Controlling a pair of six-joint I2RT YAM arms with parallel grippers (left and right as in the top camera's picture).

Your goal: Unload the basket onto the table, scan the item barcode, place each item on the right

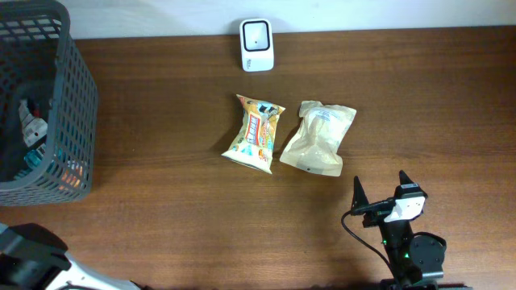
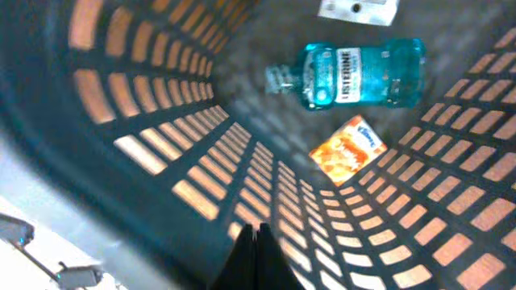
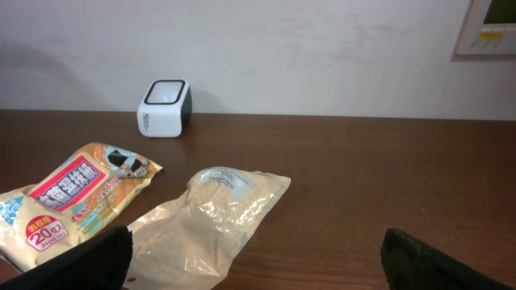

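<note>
A white barcode scanner [image 1: 257,44] [image 3: 164,108] stands at the table's far edge. In front of it lie two items: a colourful snack packet [image 1: 255,134] [image 3: 72,197] and a tan pouch [image 1: 318,138] [image 3: 210,217]. My right gripper [image 1: 381,187] [image 3: 256,242] is open near the front edge, just short of the tan pouch, with nothing between its fingers. In the left wrist view my left gripper [image 2: 260,234] is shut on nothing over the basket, above a blue mouthwash bottle [image 2: 363,74] and an orange tissue pack [image 2: 348,150].
The dark mesh basket [image 1: 68,105] fills the table's left end and holds several items, including a white pack [image 2: 357,8]. Part of the left arm [image 1: 28,256] shows at the front left corner. A wall panel [image 3: 490,28] hangs beyond the table.
</note>
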